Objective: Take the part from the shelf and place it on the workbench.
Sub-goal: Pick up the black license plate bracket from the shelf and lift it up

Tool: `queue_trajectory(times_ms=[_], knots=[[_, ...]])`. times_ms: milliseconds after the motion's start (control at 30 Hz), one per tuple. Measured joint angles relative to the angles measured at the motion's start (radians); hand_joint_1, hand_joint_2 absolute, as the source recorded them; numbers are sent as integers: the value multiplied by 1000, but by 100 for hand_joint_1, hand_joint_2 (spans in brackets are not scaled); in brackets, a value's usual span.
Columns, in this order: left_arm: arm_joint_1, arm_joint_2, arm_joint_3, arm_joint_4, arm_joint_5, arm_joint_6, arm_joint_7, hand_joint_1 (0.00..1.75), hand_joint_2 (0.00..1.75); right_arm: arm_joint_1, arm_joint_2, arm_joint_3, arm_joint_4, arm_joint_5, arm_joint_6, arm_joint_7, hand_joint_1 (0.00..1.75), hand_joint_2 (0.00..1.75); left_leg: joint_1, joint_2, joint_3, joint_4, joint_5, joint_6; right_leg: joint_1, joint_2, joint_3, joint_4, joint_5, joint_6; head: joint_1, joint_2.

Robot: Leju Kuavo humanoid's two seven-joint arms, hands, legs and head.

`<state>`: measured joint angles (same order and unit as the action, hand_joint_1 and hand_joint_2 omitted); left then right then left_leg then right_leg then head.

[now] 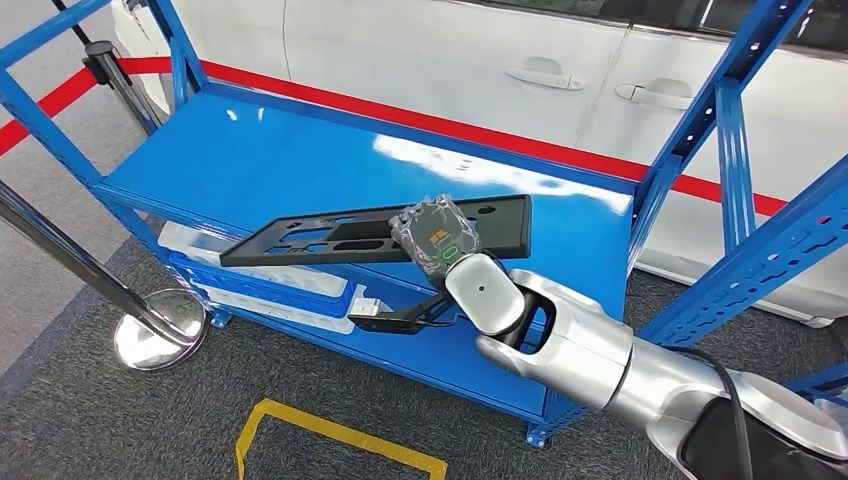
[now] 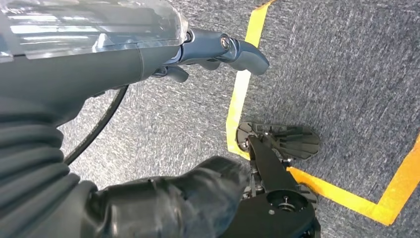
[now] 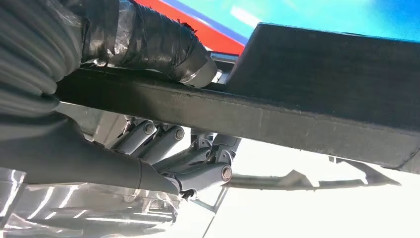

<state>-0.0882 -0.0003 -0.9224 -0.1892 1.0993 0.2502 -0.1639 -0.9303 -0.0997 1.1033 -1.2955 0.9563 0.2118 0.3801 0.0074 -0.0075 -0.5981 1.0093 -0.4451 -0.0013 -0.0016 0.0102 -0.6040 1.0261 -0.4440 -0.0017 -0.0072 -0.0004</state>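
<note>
A long flat black part with cut-out slots hangs tilted above the blue shelf. My right hand grips it near its right end, fingers on top and thumb underneath. In the right wrist view the part runs as a dark bar across the picture, with the wrapped thumb pressed on it and the fingers curled over it. My left hand hangs over grey carpet, its fingers loosely bent and holding nothing.
The blue shelf frame has upright posts at the right and left. Blue and white bins sit on the lower level. A chrome barrier post base stands on the floor at left, and a white car is behind. Yellow floor tape lies near.
</note>
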Motion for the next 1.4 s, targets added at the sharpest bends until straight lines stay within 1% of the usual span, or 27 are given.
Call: queue_trajectory(times_ms=[200, 333, 433, 533, 667, 833, 1167, 1400], knots=[[0, 5, 0, 0, -10, -4, -16, 0, 175, -10, -5, 0, -86, 13, 1, 3, 175, 175, 0, 0, 0, 0, 0, 0, 0, 0, 0, 0, 0, 0, 0, 0], [0, 8, -1, 0, -20, -25, -39, 0, 175, -18, -12, -6, -154, 7, 8, 14, 175, 175, 0, 0, 0, 0, 0, 0, 0, 0, 0, 0, 0, 0, 0, 0], [0, 10, -3, 0, -32, -50, -71, 0, 175, -29, -22, -17, -212, -29, 14, 35, 175, 175, 0, 0, 0, 0, 0, 0, 0, 0, 0, 0, 0, 0, 0, 0], [1, 12, -12, 0, -39, -103, -97, 0, 175, -40, -39, -31, -269, -89, 7, 53, 175, 175, 0, 0, 0, 0, 0, 0, 0, 0, 0, 0, 0, 0, 0, 0], [2, 14, -16, 0, -12, -170, -99, 0, 0, -54, -65, -58, -336, -169, -31, 62, 175, 175, 0, 0, 0, 0, 0, 0, 0, 0, 0, 0, 0, 0, 0, 0], [3, 17, -16, 0, 10, -180, -99, 0, 0, -62, -93, -94, -415, -217, -88, 73, 175, 175, 0, 0, 0, 0, 0, 0, 0, 0, 0, 0, 0, 0, 0, 0], [3, 23, -16, 0, 10, -175, -104, 0, 0, -63, -132, -137, -510, -220, -97, 83, 175, 175, 0, 0, 0, 0, 0, 0, 0, 0, 0, 0, 0, 0, 0, 0], [1, 25, -21, 0, -24, -134, -113, 0, 0, -34, -151, -157, -549, -183, -110, 85, 175, 175, 0, 0, 0, 0, 0, 0, 0, 0, 0, -1, 0, 0, 0, 0]])
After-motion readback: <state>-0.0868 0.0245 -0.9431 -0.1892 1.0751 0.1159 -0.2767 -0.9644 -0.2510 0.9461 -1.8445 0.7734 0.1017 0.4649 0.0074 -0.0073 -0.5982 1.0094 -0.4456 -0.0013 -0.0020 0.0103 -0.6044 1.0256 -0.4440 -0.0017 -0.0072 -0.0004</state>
